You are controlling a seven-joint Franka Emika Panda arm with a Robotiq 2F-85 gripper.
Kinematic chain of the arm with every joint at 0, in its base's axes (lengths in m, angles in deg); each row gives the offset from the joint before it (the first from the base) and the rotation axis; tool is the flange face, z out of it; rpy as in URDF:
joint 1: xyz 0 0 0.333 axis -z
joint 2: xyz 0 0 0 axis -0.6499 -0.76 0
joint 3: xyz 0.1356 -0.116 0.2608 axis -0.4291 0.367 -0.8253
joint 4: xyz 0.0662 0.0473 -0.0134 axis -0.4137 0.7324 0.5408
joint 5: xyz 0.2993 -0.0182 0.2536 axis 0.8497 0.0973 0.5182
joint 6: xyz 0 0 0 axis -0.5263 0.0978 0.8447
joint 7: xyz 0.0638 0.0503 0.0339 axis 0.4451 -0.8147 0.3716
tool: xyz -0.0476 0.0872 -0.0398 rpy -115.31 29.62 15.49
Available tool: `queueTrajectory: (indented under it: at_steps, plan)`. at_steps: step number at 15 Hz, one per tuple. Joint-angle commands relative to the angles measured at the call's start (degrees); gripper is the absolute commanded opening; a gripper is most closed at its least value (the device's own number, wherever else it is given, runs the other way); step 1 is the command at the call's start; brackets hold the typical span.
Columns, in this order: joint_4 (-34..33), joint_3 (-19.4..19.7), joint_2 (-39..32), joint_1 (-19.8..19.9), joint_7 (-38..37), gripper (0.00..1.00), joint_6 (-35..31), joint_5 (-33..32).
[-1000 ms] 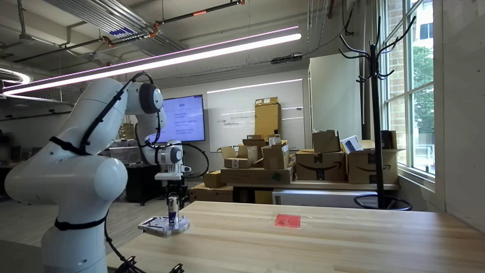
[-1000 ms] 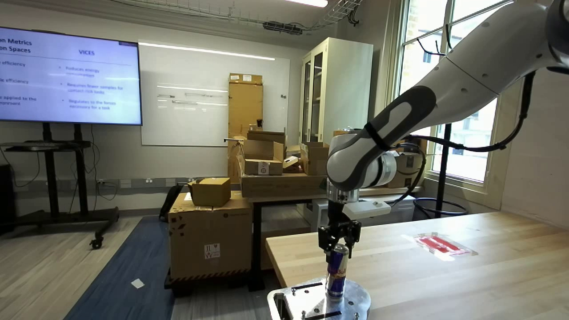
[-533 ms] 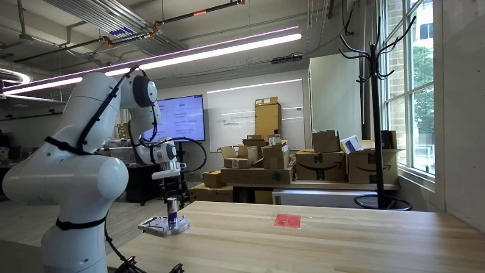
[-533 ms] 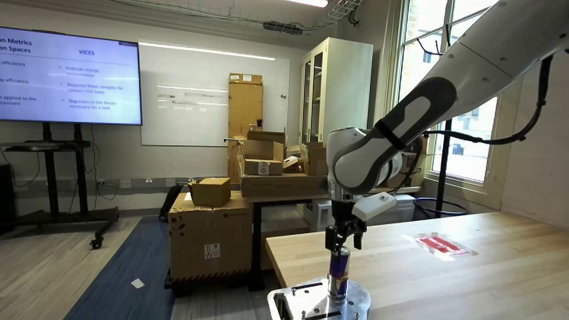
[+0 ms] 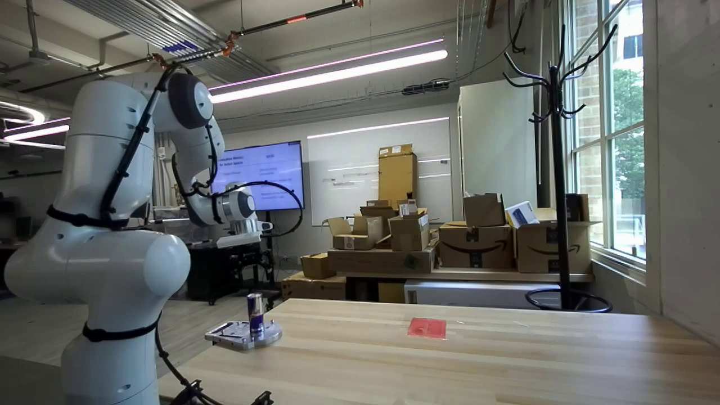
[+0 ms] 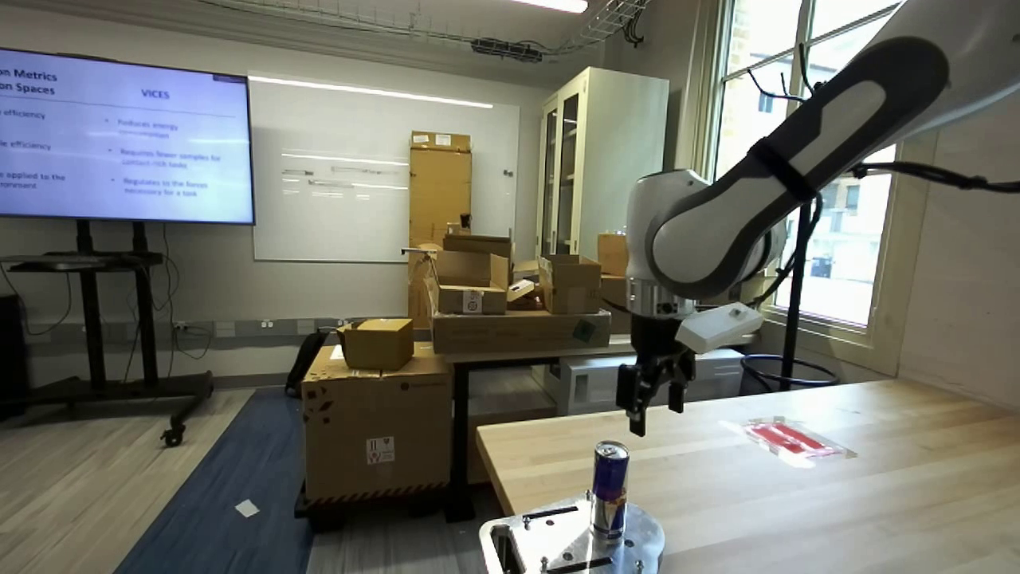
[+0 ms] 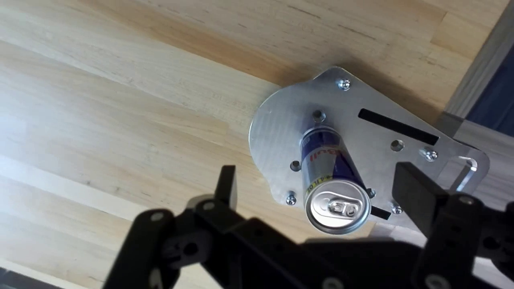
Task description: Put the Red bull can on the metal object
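We see the claw (image 6: 657, 412) spread apart, holding nothing, right of centre in an exterior view. Lower left of it, the Red Bull can (image 6: 610, 488) stands upright on the metal object (image 6: 574, 536). We judge placing done; next, lift clear without nudging the can.

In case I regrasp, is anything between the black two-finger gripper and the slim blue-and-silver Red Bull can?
Nothing visible: the gripper hangs open above and clear of the can, which stands upright on the flat silvery metal plate.
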Motion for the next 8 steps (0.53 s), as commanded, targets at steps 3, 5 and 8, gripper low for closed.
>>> queueTrajectory:
  at_steps: [3, 5, 8]
  plan:
    - [6.32, 1.82, 9.46, 7.76, 4.85, 1.00, -0.57, 16.32]
    - [6.69, 3.49, 11.75, 9.54, 4.89, 1.00, -0.57, 20.09]
    - [6.32, 5.10, 13.87, 10.93, 3.36, 1.00, -0.90, 20.92]
